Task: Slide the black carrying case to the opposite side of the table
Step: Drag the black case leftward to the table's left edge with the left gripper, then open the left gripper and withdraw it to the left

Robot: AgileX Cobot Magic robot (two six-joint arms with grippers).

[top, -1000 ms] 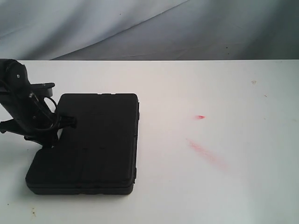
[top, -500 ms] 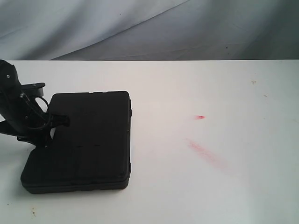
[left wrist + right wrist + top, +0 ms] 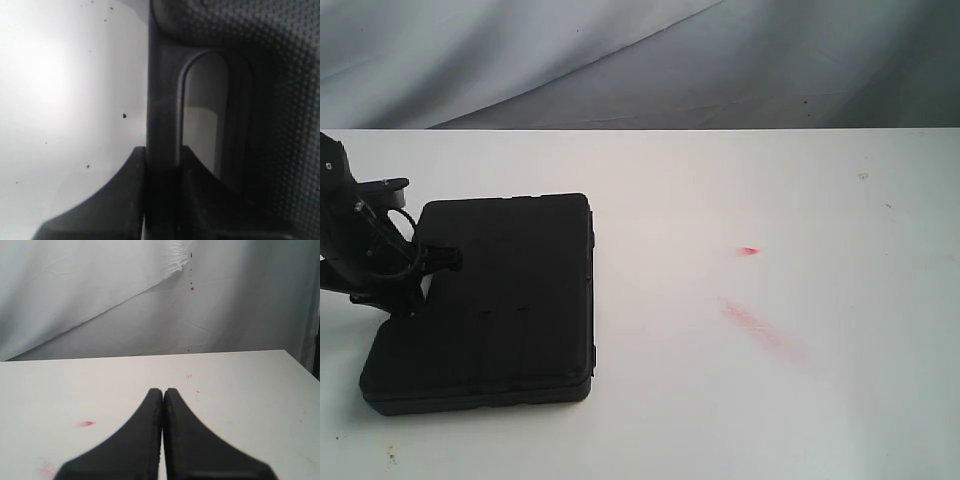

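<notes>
The flat black case (image 3: 490, 300) lies on the white table (image 3: 770, 200) at the left, its long side running toward the camera. My left gripper (image 3: 438, 262) sits at the case's left edge. Up close, the left gripper (image 3: 163, 150) is shut on the bar of the case's cut-out handle (image 3: 162, 100), one finger on the table side and one inside the opening. My right gripper (image 3: 163, 392) does not show in the exterior view. In its own view it hovers over bare table with its fingers pressed together and nothing between them.
Red smears (image 3: 760, 325) and a small red mark (image 3: 748, 250) stain the table right of the case. A grey cloth backdrop (image 3: 640, 60) hangs behind the far edge. Small dark specks (image 3: 124, 115) dot the tabletop beside the handle.
The case and my left gripper have slid together to the left across the table. The right gripper's earlier state is not shown.
</notes>
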